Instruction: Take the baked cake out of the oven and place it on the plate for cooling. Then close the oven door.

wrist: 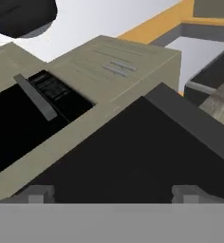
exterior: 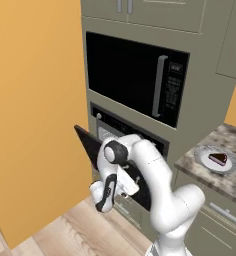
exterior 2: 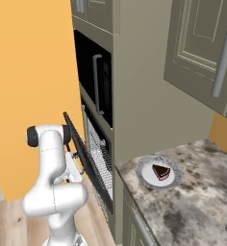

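The gripper (wrist: 113, 193) is being held wide open, its two fingertips (wrist: 38, 193) standing far apart at the bottom of the hand view with nothing between them; no object is being gripped. Directly ahead of the fingertips the dark face of the oven door (wrist: 133, 152) is being faced at close range; whether it is being touched cannot be told. In the left base view the hand is being carried low, in front of the oven door (exterior: 90, 145), which is standing tilted, partly open, hinged at its lower edge on the oven (exterior: 132, 131); in the right base view a wire rack (exterior 2: 100, 161) is being shown behind the slanted door (exterior 2: 84, 158). Above the oven, the microwave (exterior: 135, 77) with its silver handle is being seen. Well apart from the gripper, off to the right on the mottled counter (exterior 2: 197, 202), the baked cake (exterior 2: 161, 171) is lying on the plate (exterior 2: 145, 178).
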